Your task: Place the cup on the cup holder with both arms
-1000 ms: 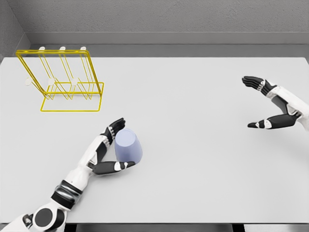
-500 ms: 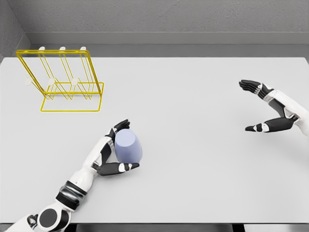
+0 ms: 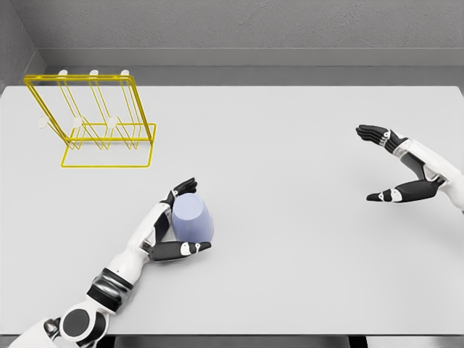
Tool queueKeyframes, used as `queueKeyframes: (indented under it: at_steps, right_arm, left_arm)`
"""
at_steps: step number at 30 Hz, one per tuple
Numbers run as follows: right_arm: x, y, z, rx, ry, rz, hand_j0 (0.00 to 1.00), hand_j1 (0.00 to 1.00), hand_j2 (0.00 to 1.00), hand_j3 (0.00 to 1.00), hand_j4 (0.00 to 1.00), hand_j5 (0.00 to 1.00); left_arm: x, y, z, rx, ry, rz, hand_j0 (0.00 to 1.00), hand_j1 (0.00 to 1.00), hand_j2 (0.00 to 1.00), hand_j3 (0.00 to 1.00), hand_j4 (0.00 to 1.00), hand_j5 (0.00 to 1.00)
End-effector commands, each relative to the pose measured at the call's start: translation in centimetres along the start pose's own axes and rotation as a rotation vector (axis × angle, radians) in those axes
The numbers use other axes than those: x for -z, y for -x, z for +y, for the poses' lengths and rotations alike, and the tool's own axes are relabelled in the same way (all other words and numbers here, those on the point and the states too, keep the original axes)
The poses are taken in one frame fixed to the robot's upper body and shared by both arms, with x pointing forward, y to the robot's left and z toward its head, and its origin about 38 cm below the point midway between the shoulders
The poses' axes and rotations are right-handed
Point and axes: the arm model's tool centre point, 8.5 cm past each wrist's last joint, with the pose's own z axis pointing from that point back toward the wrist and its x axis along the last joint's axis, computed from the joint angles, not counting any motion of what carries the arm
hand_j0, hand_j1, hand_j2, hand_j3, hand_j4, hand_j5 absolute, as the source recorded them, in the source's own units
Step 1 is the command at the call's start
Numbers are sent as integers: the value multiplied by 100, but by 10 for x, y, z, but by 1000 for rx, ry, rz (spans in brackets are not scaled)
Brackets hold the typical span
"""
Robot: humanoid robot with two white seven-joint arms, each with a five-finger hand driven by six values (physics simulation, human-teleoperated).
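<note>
The left hand [image 3: 168, 228] wraps its fingers and thumb around the pale lavender, tapered plastic cup [image 3: 192, 218], which sits upside down on the light grey table [image 3: 290, 181], so I judge the grip should firm up before any lift. The yellow wire cup holder [image 3: 94, 119], its pegs bare, stands well beyond that hand, up and to its left. The right hand [image 3: 397, 163] hovers open, far off to the cup's right, holding nothing.
</note>
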Motion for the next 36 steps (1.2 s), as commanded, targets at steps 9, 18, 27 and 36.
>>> queueKeyframes:
  at_steps: [9, 18, 27, 36]
  right_arm:
    - [-2, 1, -2, 6, 8, 3, 100, 100, 100, 100, 100, 100]
    - [-2, 1, -2, 6, 9, 5, 100, 100, 100, 100, 100, 100]
    - [-2, 2, -3, 6, 11, 8, 100, 100, 100, 100, 100, 100]
    - [-2, 2, -3, 6, 11, 8, 100, 100, 100, 100, 100, 100]
  left_arm:
    - [0, 0, -1, 2, 2, 2, 78, 78, 78, 78, 78, 78]
    - [0, 0, 0, 2, 1, 1, 66, 66, 66, 66, 66, 66]
    - [1, -4, 2, 6, -4, -16, 66, 66, 66, 66, 66, 66]
    - [2, -8, 5, 5, -9, -33, 66, 66, 66, 66, 66, 66]
